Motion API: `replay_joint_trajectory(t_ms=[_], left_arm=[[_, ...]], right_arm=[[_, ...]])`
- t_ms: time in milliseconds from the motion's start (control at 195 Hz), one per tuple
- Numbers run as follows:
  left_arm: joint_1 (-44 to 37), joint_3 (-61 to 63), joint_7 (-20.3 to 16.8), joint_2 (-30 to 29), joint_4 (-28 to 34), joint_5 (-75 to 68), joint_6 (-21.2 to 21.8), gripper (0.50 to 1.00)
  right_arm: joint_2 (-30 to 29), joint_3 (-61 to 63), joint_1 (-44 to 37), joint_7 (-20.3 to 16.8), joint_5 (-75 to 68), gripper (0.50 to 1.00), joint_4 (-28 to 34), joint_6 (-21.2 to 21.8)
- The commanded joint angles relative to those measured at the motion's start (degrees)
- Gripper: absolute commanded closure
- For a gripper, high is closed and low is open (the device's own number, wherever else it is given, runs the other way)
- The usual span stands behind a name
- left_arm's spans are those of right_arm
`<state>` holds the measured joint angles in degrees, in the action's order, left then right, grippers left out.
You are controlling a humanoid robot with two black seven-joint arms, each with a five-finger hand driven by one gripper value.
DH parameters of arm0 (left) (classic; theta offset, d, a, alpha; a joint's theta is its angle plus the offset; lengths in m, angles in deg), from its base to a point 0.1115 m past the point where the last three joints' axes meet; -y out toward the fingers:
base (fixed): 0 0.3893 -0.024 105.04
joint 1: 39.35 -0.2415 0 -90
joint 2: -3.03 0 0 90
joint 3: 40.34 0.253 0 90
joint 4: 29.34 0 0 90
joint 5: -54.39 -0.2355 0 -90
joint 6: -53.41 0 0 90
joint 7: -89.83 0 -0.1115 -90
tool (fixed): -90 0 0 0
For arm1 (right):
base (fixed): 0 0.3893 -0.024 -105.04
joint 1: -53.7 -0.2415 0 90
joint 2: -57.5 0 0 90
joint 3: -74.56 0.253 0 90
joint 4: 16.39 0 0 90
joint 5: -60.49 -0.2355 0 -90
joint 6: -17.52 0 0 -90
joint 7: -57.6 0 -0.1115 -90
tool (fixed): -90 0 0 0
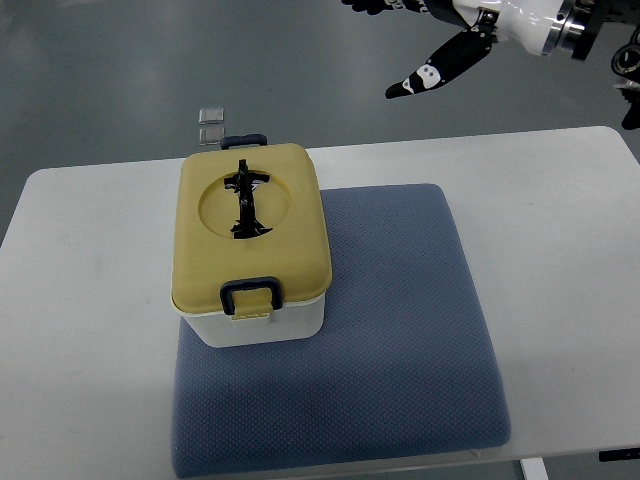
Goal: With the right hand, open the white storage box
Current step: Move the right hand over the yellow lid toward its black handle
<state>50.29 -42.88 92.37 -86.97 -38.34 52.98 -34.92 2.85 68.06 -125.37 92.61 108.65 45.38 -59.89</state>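
A white storage box (262, 322) with a yellow lid (250, 240) stands on the left part of a blue mat (400, 330). The lid is down, with a folded black handle (246, 200) in its round recess and dark latches at the near side (250, 293) and the far side (244, 141). My right hand (440, 45) hangs high at the top right, well beyond the table's far edge and far from the box. Its black fingers (437, 68) are spread and hold nothing. The left hand does not show.
The mat lies on a white table (80, 300) that ends near the picture's bottom. Two small clear squares (211, 123) lie on the grey floor just past the table's far edge, behind the box.
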Motion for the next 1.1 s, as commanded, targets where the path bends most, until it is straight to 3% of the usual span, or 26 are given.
replay_joint_trajectory(t_ms=[0, 436, 1093], left_arm=[[0.0, 0.0, 0.0, 0.0, 0.0, 0.0, 0.0, 0.500], [0.0, 0.0, 0.0, 0.0, 0.0, 0.0, 0.0, 0.500], [0.0, 0.0, 0.0, 0.0, 0.0, 0.0, 0.0, 0.500]], right_arm=[[-2.5, -4.5, -4.8, 0.0, 5.9, 0.576, 0.7, 0.0], [-16.5, -13.2, -16.1, 0.0, 15.9, 0.574, 3.1, 0.0], [-24.3, -14.4, -18.5, 0.0, 25.2, 0.593, -1.6, -5.0]])
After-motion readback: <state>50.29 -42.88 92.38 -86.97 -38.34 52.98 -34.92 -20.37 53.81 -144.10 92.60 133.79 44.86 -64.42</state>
